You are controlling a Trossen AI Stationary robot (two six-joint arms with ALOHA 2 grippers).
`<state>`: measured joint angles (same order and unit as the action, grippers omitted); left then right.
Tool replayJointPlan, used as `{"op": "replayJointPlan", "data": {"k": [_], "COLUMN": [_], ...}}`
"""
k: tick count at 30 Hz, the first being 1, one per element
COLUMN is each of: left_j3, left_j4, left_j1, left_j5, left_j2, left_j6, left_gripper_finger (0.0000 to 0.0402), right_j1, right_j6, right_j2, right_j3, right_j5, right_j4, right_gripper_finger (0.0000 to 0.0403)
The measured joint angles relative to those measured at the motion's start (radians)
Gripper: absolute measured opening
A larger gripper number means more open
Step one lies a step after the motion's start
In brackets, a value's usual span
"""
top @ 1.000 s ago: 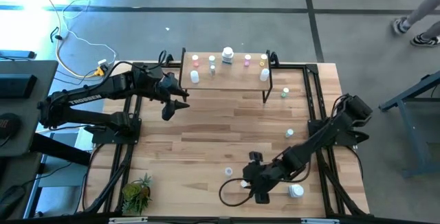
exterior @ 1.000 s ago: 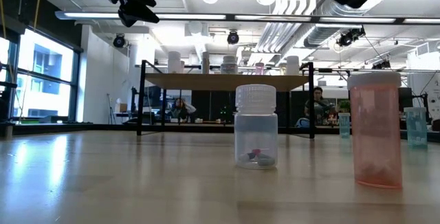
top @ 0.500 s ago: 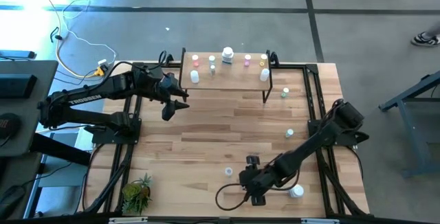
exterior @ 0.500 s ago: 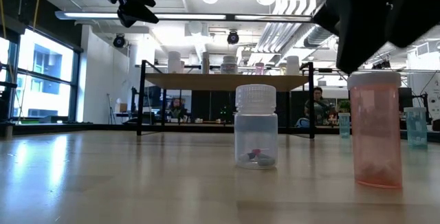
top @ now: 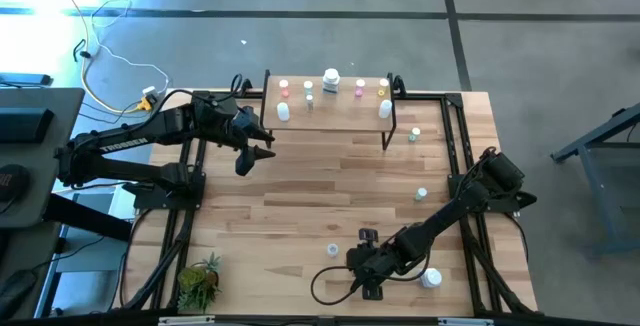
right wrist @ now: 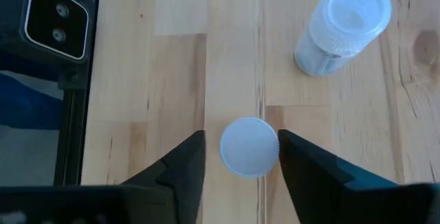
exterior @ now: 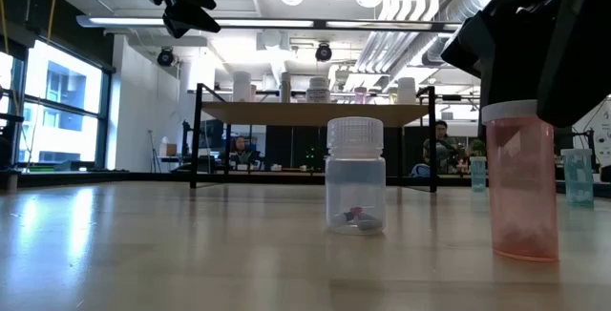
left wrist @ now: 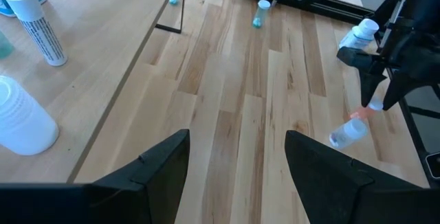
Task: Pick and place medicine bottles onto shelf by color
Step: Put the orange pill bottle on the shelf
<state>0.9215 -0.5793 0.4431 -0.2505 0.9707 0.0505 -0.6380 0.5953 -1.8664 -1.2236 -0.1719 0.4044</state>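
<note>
My right gripper [right wrist: 242, 140] is open low over the table's near edge [top: 360, 266]. Its fingers stand on either side of the white cap [right wrist: 249, 146] of an upright pink-tinted bottle [exterior: 520, 187]. A clear bottle with a white cap [exterior: 355, 173] [right wrist: 342, 26] stands just beside it. The shelf [top: 335, 106] at the far edge carries several bottles. My left gripper [left wrist: 237, 176] is open and hangs in the air off the shelf's left front corner [top: 250, 154].
A large white bottle [top: 430, 278] stands right of my right gripper. Two small bottles [top: 415, 136] [top: 421, 195] stand on the table's right side. A potted plant [top: 198, 281] sits at the near left corner. A black cable loop [top: 330, 288] hangs from my right wrist, and a camera [right wrist: 58, 18] lies at the near edge.
My right gripper has moved slightly toward the table's left and come down over the pink-tinted bottle, until its fingers reach the level of the cap. The bottles have not moved.
</note>
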Motion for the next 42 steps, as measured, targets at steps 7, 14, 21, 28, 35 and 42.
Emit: {"op": "replayJointPlan", "data": {"k": [7,14,21,28,35,42], "left_j3": [0.0,0.0,0.0,0.0,0.0,0.0], "left_j4": [0.0,0.0,0.0,0.0,0.0,0.0], "left_j1": [0.0,0.0,0.0,0.0,0.0,0.0], "left_j5": [0.0,0.0,0.0,0.0,0.047,0.057], "left_j2": [0.0,0.0,0.0,0.0,0.0,0.0], "left_j6": [-0.001,-0.001,-0.001,-0.001,-0.001,-0.035], "left_gripper_finger": [0.0227,0.0227,0.0227,0.0227,0.0227,0.0227], "right_j1": [0.0,0.001,0.0,0.009,0.077,0.186], "right_j6": [0.037,0.114,0.213,0.31,0.347,0.263], "right_j2": [0.0,0.0,0.032,0.112,0.183,0.219], "right_j3": [0.0,0.0,0.0,0.0,0.0,-0.079], "right_j5": [0.002,0.007,0.045,-0.028,-0.101,-0.133], "right_j4": [-0.003,-0.007,-0.046,-0.067,-0.073,0.027], "right_gripper_finger": [0.0102,0.0098,0.0096,0.0096,0.0096,0.0096]}}
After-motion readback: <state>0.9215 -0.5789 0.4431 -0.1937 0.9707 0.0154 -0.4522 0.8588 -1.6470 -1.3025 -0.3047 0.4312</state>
